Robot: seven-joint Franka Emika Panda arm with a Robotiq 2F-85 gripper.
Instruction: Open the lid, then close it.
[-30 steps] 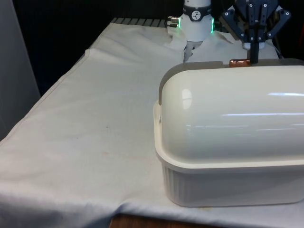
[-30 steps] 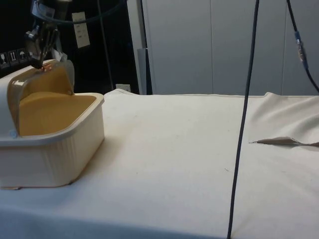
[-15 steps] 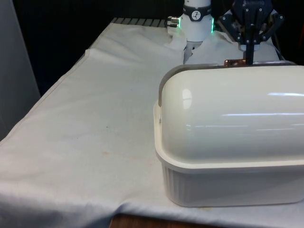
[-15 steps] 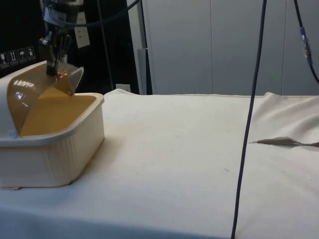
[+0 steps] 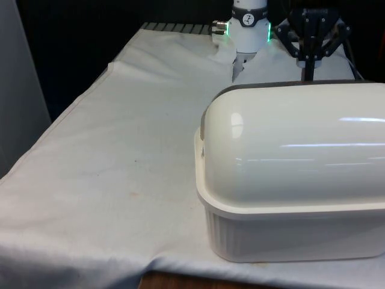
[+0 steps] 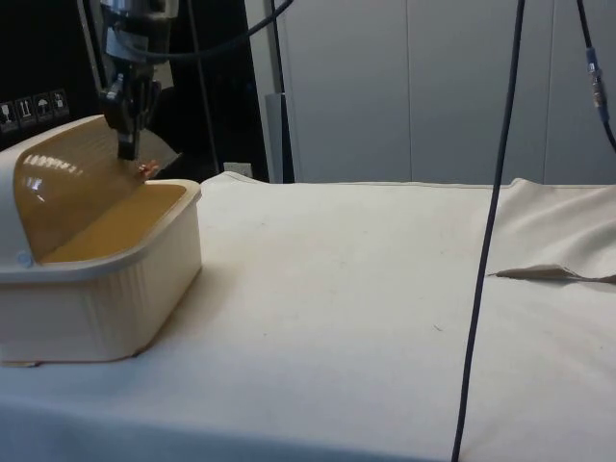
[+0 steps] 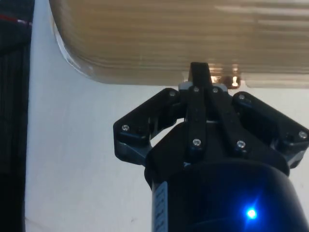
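Observation:
A cream bread box (image 5: pixel 283 229) stands at the front view's right, its domed back (image 5: pixel 289 150) turned to that camera. In the side view its ribbed amber roll-top lid (image 6: pixel 72 188) is drawn down over most of the opening, close to the base's rim (image 6: pixel 144 245). My black gripper (image 6: pixel 129 154) points straight down, shut on nothing, its fingertips against the lid just beside the small copper handle (image 6: pixel 146 170) at the lid's lower edge. In the wrist view the fingers (image 7: pixel 199 76) press on the lid's outside edge, with that handle (image 7: pixel 223 81) free just to their right. From the front, the gripper (image 5: pixel 308 72) rises just behind the box top.
White cloth (image 5: pixel 120 156) covers the table, with open room at the front view's left of the box. A black cable (image 6: pixel 486 250) hangs down in the side view, and a fold in the cloth (image 6: pixel 549 273) lies beyond it.
My gripper has moved down and away from the box's back, pushing the lid with its closed fingertips beside the handle from raised to nearly shut. The handle has dropped behind the dome in the front view.

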